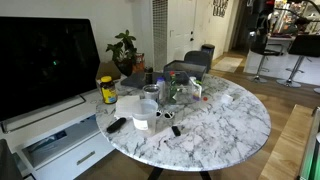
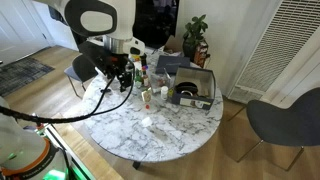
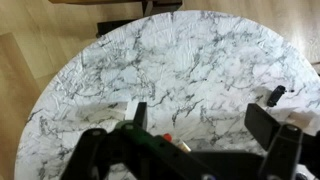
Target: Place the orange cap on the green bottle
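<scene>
My gripper (image 3: 203, 122) is open and empty, and bare marble shows between its two fingers. It hangs over the cluttered side of the table in an exterior view (image 2: 125, 78). A small orange cap (image 3: 167, 138) shows at the bottom of the wrist view, close under the gripper body, with a beige piece beside it. A dark greenish shape next to it is mostly hidden by the gripper. The slim dark green bottle (image 1: 165, 88) stands upright among the clutter in an exterior view. The arm is in that view too.
A round marble table (image 1: 230, 125) holds a dark jar with a yellow lid (image 1: 106, 90), clear plastic cups (image 1: 147, 112), a black remote (image 1: 117, 125) and small bottles (image 2: 147, 97). A black box (image 2: 191, 88) sits at the table's edge. Chairs and a plant stand around it.
</scene>
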`<move>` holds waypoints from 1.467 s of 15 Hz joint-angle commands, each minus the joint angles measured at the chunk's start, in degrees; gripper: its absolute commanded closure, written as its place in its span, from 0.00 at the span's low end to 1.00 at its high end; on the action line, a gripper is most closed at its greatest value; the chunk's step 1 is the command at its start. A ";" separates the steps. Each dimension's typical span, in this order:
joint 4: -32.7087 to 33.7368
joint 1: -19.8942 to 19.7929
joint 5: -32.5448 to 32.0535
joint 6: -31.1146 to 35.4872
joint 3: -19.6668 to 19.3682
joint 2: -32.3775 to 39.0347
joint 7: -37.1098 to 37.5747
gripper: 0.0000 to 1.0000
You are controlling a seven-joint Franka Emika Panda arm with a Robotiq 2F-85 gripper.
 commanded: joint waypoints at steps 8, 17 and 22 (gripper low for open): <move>0.07 -0.92 0.35 -0.09 0.82 0.11 -0.34 0.00; -1.21 1.91 -8.05 18.38 9.99 11.18 2.72 0.00; -5.07 1.81 -15.62 34.56 10.83 18.89 0.33 0.00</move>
